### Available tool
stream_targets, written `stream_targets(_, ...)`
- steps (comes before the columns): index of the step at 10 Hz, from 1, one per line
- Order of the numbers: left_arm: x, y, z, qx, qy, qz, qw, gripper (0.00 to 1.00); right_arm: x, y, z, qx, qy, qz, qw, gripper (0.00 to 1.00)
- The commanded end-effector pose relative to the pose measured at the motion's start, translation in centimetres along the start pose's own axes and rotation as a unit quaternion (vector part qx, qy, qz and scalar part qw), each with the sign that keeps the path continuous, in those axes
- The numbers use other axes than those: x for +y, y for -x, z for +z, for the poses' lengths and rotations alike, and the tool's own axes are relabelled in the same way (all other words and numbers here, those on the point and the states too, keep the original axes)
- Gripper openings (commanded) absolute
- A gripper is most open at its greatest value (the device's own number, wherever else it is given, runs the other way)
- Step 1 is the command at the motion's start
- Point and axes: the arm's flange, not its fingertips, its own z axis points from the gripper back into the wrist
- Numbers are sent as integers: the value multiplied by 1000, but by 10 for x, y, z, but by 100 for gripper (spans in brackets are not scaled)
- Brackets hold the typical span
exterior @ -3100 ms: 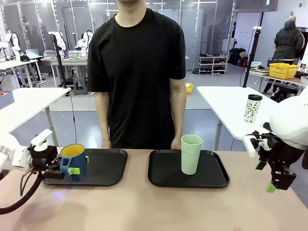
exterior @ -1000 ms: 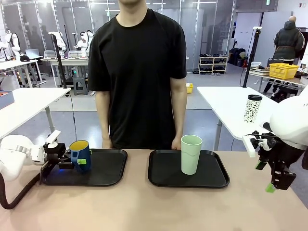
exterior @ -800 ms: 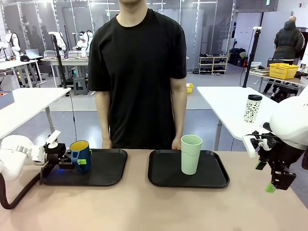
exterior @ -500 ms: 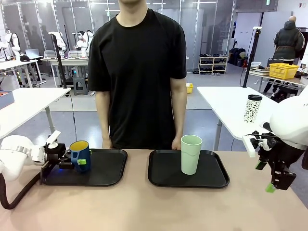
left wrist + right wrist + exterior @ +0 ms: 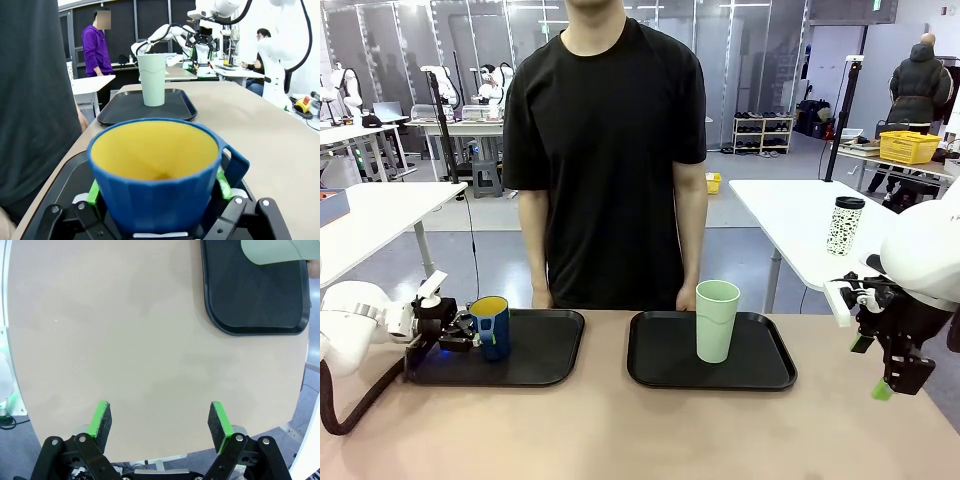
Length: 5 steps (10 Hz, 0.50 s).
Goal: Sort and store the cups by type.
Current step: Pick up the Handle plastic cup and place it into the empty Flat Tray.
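Now blue mug (image 5: 159,172) between the left claw's (image 5: 157,192) spread fingers.

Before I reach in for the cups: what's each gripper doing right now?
Left gripper: open, pads either side of the blue mug on its tray.
Right gripper: open, holding nothing, above bare table.
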Motion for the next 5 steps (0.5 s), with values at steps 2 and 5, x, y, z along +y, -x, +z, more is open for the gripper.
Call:
stream_targets(2, 5, 28, 10, 4, -20, 14, 1000, 100, 1, -2, -1, 7, 3, -10, 1000, 97)
stream_targets(5, -1, 27, 29, 25, -35, 20, 999, 100, 1, -2, -1, 7, 3, -10, 1000, 97)
